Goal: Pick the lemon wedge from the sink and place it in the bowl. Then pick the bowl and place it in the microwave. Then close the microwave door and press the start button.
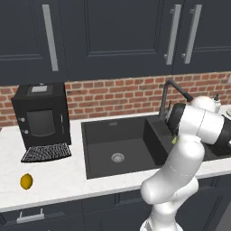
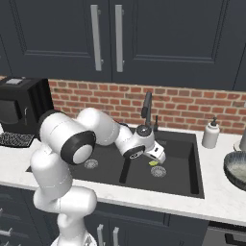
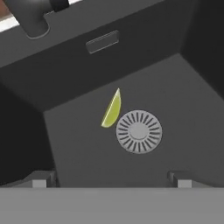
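While the white arm bends forward over the counter and reaches down into the right basin of the black sink, its gripper hangs above the basin floor, jaws spread wide and holding nothing. Below it the lemon wedge lies just beside the round drain, and the bowl sits on the counter right of the sink.

My arm is built of glossy white, rounded shell segments, thick and tubular, swelling into bulbous housings at each joint. Dark charcoal bands and round black end caps mark those joints, one cap ringed in grey. The wrist narrows to a smaller white housing with a dark collar. My gripper ends in two small dark grey, blocky finger tips.
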Available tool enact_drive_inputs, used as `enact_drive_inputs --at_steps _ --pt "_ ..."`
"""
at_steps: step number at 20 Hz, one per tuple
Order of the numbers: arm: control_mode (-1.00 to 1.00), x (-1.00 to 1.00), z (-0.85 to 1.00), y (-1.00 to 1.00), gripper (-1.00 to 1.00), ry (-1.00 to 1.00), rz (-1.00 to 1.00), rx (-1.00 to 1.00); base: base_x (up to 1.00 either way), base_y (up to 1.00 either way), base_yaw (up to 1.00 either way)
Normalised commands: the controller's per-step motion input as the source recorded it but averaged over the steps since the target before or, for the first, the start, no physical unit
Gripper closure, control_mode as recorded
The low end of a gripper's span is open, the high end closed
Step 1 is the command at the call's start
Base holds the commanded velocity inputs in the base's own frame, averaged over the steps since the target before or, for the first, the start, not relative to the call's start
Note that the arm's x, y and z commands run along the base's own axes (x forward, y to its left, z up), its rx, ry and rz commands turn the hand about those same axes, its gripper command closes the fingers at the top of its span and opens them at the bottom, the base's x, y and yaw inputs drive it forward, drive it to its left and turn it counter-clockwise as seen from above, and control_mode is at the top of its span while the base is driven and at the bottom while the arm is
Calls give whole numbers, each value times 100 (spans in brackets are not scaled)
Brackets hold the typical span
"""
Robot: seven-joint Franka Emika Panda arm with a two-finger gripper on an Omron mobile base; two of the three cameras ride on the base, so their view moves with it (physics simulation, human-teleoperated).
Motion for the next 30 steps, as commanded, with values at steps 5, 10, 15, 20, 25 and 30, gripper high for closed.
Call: enact_drive_inputs --at_steps 5,10,15,20,25,30 --pt "-100 15 -12 -20 -100 13 0 0 0 0 0" --pt "-100 24 -1 -8 -100 5 0 0 0 0 0" --pt "-100 33 -2 0 -100 1 1 4 0 0 0" --pt "-100 37 -15 0 -100 8 3 10 0 0 0" --pt "-100 40 -30 0 -100 11 0 5 0 0 0" --pt "-100 32 -32 -7 -100 13 0 0 0 0 0"
